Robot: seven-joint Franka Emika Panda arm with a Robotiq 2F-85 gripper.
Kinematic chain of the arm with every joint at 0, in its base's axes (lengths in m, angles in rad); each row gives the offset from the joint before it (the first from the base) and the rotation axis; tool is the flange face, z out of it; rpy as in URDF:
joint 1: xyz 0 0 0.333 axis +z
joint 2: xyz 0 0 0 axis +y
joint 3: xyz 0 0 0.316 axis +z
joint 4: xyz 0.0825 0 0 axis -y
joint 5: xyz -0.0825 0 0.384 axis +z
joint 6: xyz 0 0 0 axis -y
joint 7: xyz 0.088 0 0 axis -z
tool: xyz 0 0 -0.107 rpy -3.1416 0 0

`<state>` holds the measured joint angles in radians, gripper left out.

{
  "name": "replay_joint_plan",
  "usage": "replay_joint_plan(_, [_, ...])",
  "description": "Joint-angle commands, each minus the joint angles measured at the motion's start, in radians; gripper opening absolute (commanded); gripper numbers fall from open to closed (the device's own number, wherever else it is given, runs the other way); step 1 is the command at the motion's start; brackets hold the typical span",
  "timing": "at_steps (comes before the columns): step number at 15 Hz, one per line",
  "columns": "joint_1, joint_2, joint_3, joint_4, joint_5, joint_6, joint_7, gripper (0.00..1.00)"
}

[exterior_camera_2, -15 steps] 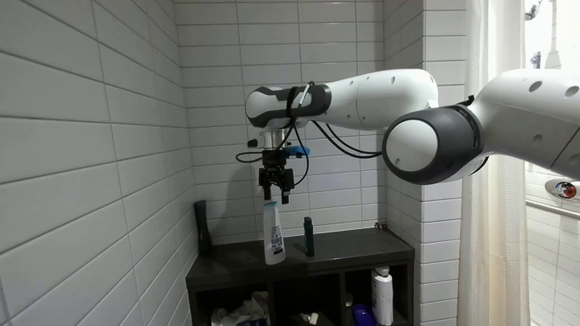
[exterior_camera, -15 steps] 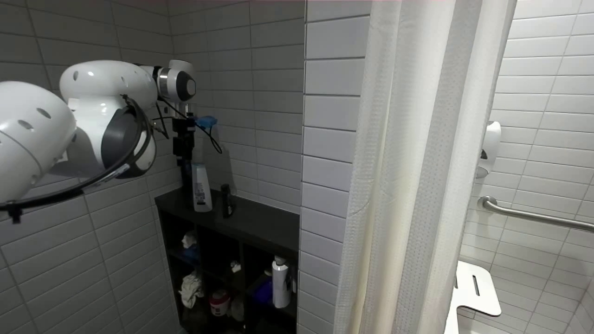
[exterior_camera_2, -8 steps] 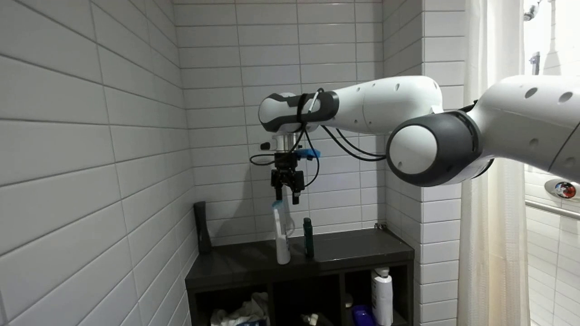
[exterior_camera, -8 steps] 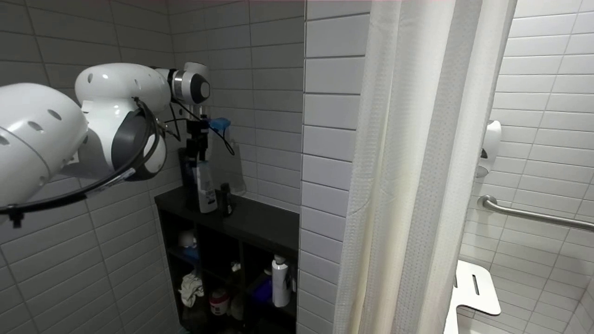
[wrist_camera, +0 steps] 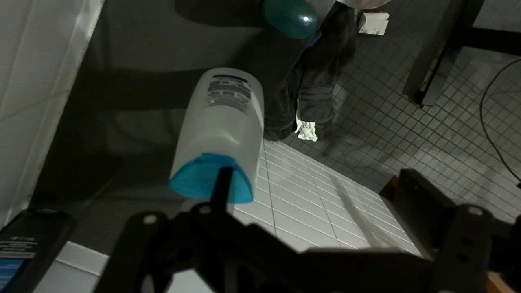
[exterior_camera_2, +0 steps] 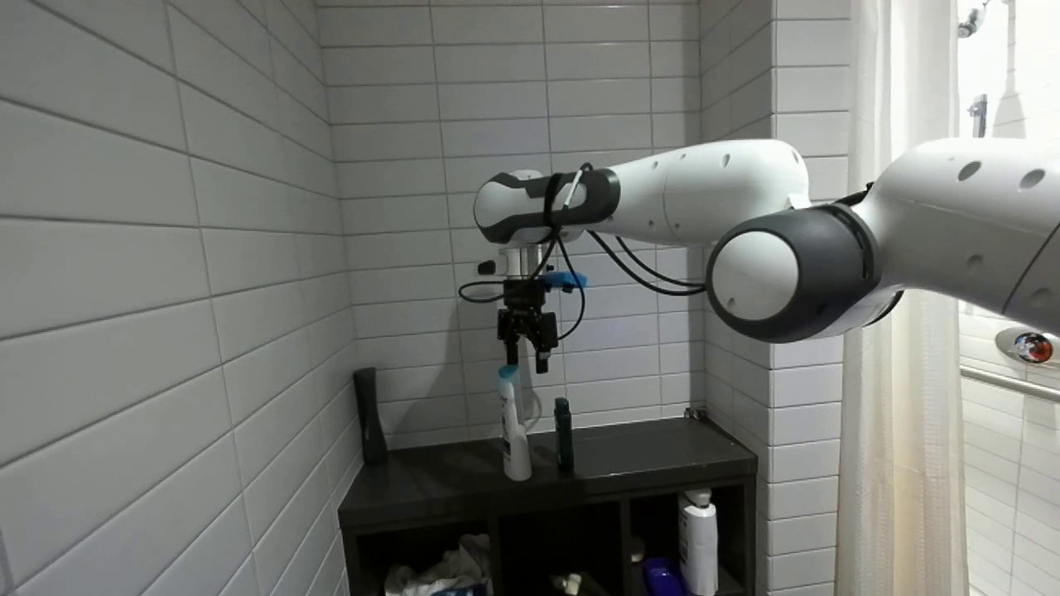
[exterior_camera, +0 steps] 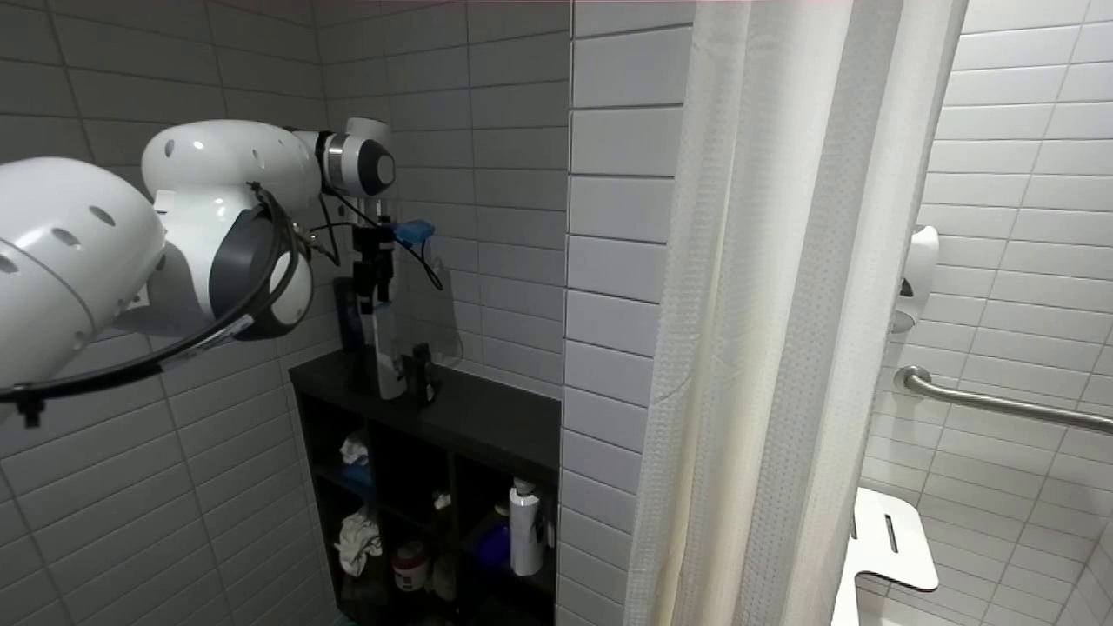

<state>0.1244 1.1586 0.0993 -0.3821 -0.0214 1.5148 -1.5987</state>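
Observation:
My gripper [exterior_camera_2: 527,364] hangs pointing down over the dark shelf, its jaws wide apart with nothing between them. Under one finger [exterior_camera_2: 512,353] stands a white bottle [exterior_camera_2: 515,447] with a blue cap and a printed label, leaning slightly in that view. In the wrist view this finger overlaps the blue cap [wrist_camera: 189,179]; whether they touch I cannot tell. The opposite finger [wrist_camera: 423,203] is out over the tiled wall and floor. Right of the white bottle, in an exterior view, a slim dark green bottle [exterior_camera_2: 564,439] stands upright.
The dark shelf top [exterior_camera_2: 654,443] meets tiled walls on its sides. A tall dark bottle [exterior_camera_2: 370,418] stands in the left corner. Compartments below hold cloth [exterior_camera_2: 447,567], a purple item [exterior_camera_2: 662,575] and a white bottle [exterior_camera_2: 700,542]. A pale curtain [exterior_camera: 783,304] hangs at the side.
The open gripper has shifted right in both exterior views, then nearly stopped. The white bottle has also slid a little right and turned, so its label faces another way.

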Motion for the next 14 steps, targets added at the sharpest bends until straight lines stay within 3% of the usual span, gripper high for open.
replay_joint_plan(1, [0.006,0.016,-0.01,0.018,-0.012,0.03,-0.004,1.0])
replay_joint_plan(14, [0.023,0.018,-0.01,0.017,-0.041,0.075,-0.044,1.0])
